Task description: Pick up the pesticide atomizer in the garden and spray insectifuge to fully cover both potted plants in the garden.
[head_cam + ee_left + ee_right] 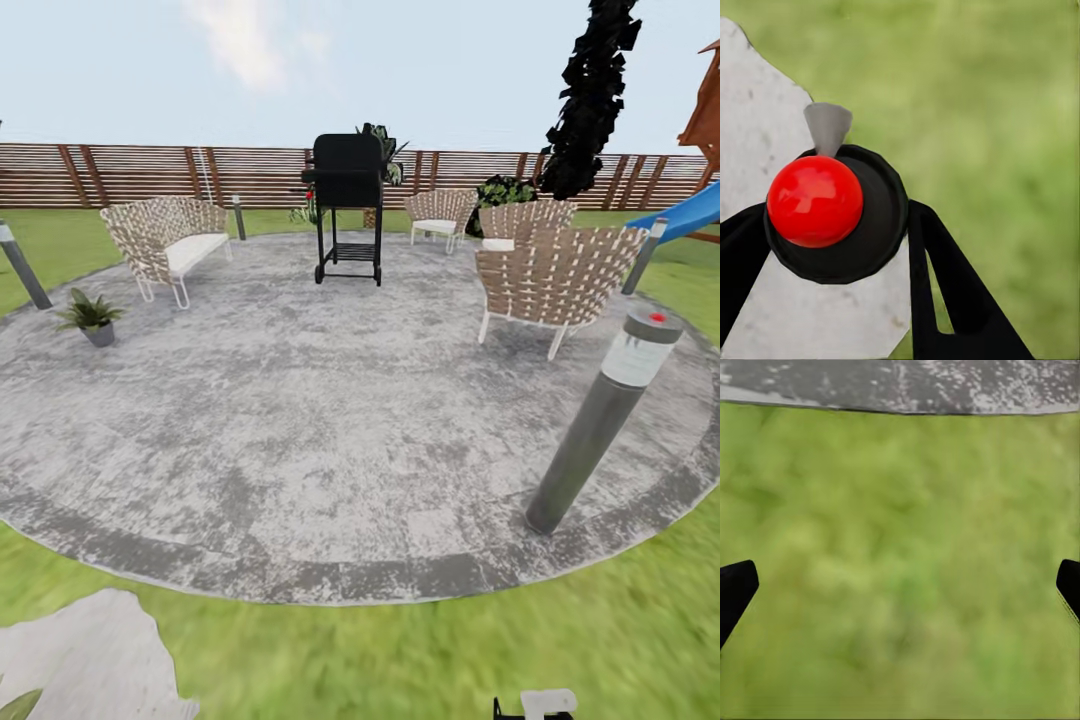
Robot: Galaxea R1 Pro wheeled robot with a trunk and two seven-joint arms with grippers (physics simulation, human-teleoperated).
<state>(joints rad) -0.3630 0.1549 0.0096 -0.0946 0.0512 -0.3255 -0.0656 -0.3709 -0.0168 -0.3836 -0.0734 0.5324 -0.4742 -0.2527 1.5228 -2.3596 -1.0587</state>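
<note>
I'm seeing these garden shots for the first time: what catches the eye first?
In the left wrist view, the pesticide atomizer with its glossy red top sits between the left gripper's black fingers. In the head view, a black grill stands at the far side of the round stone patio, and a small potted plant sits at its left edge.

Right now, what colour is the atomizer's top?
Bright red on the pesticide atomizer; clearest in the left wrist view.

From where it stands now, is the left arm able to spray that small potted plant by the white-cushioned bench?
Probably not yet. The left gripper holds the pesticide atomizer, but the potted plant sits far across the stone patio, so the base should drive closer.
</note>
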